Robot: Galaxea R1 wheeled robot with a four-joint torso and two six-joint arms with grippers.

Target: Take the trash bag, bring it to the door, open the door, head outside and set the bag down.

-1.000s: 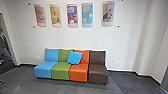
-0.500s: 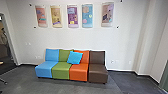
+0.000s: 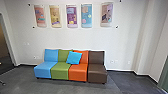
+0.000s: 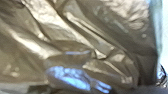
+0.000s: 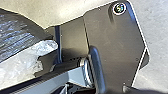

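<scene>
Seats (image 3: 60, 71) stand by the far wall (image 3: 87, 37), and the trash bag (image 4: 82, 32) is near, close to the left gripper, but I can't say how wide either gripper is or what it holds.

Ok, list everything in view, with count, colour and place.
Trash bag: one, it seems, dark and shiny, close to both wrist cameras
Clear plastic: one piece, whitish, beside the dark bag
Seats: four, blue, green, orange, brown, in a row along the wall
Cushion: one, bright blue, across green and orange seats
Panels: five, multicoloured, above the seats
Wall: one, white, behind the seats
Floor: one, grey, beneath
Robot's plate: one, dark, right wrist view
</scene>
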